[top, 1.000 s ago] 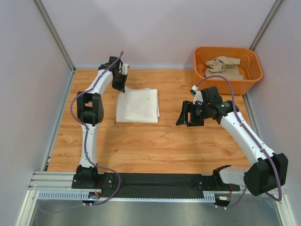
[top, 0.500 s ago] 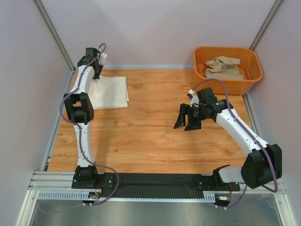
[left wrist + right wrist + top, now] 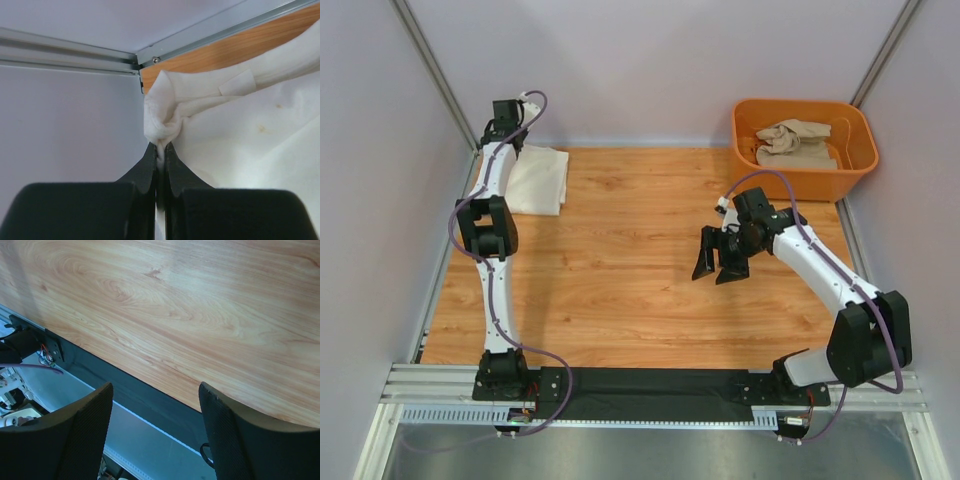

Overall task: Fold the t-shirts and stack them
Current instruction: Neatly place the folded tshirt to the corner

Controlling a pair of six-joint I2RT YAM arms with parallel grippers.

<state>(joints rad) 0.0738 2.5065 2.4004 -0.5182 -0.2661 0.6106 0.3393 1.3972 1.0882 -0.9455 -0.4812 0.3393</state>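
Note:
The folded cream-white t-shirt [image 3: 538,181] lies at the far left corner of the table. My left gripper [image 3: 510,148] is shut on a pinched corner of it; in the left wrist view the cloth [image 3: 240,130] bunches just above the gripper [image 3: 161,150]. The sandy beige t-shirt [image 3: 792,144] lies crumpled in the orange tub [image 3: 804,178] at the far right. My right gripper [image 3: 718,268] is open and empty above the middle right of the table, and it shows in the right wrist view [image 3: 155,405] too.
Grey walls and aluminium rails [image 3: 70,50] close in the far left corner right beside the left gripper. The black base rail [image 3: 660,385] runs along the near edge. The wooden table [image 3: 630,270] lies between the arms.
My left gripper has dragged the folded cream-white shirt from the table's middle left into the far left corner. My right gripper has shifted slightly lower, still open.

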